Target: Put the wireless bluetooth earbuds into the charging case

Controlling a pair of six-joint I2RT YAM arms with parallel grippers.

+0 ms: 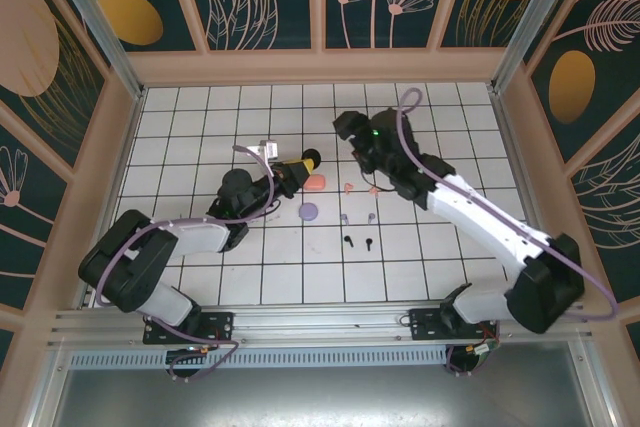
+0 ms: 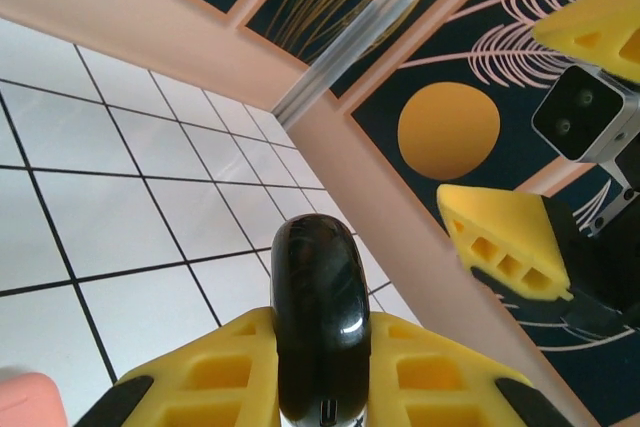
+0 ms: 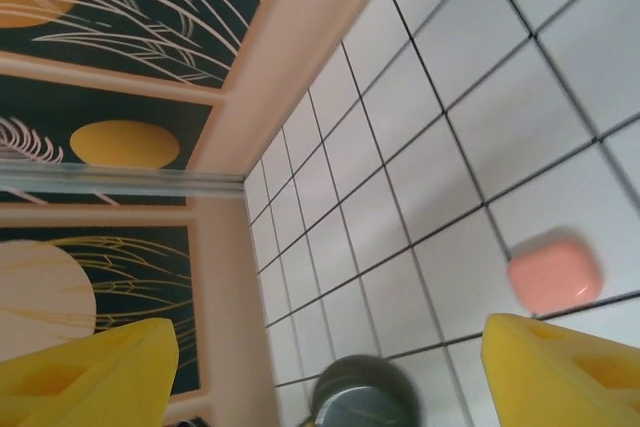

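Above the tiled table (image 1: pixel 200 127), our left gripper (image 2: pixel 320 335) held the black case (image 2: pixel 315 267) clamped between its yellow fingers, its lid apparently closed. Nearer to us lay the pink case (image 1: pixel 316 183) and the lilac case (image 1: pixel 308 211), then the earbuds, all loose on the tiles: pink pair (image 1: pixel 348 187), lilac pair (image 1: pixel 344 217), black pair (image 1: pixel 348 240). Our right gripper (image 3: pixel 325 342) hovered with its fingers spread wide. We judged it should lift the lid squarely against a firm left-hand grip.

Six earbuds (image 1: pixel 349 240), three cases (image 1: pixel 314 183)
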